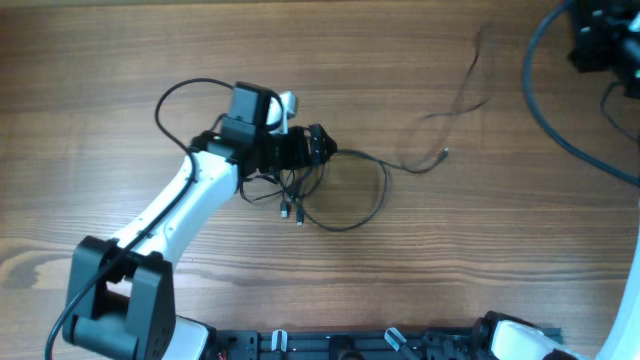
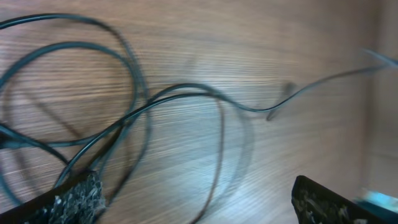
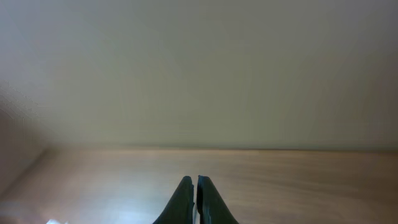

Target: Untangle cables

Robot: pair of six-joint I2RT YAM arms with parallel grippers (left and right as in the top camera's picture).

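Observation:
A tangle of thin black cables [image 1: 300, 190] lies at the table's middle, with a large loop [image 1: 378, 190] to its right. A thin strand [image 1: 440, 155] runs on to the right and up toward the far edge. My left gripper [image 1: 318, 146] hovers over the top of the tangle. In the left wrist view the gripper [image 2: 196, 199] is open with its fingers wide apart, and a cable strand [image 2: 217, 143] runs between them without being held. Cable loops [image 2: 134, 93] fill the left. My right gripper [image 3: 196, 182] is shut and empty above bare table.
A thick black cable [image 1: 545, 115] curves down the right side from the right arm's body [image 1: 600, 40] at the top right corner. The arm bases and a rail [image 1: 400, 345] sit along the front edge.

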